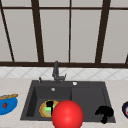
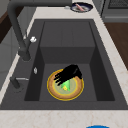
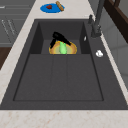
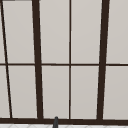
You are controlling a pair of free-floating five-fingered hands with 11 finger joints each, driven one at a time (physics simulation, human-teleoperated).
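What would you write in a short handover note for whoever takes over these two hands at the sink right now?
Left hand: down in the sink's left basin, over the round yellow-rimmed plate, fingers curled at the green object on it; I cannot tell if it grips.
Right hand: idle at the front right edge of the dark sink, fingers curled, holding nothing.
Done: plate lies flat on the basin floor.
Left: plate and green object not lifted out.
Nearby: blue plate on the left counter; red ball in the front view.

Plate lies in the sink's left basin, left hand over it; right hand over the right basin's front right corner; faucet behind the sink; a second plate on the table left; a dish right; ball in front.
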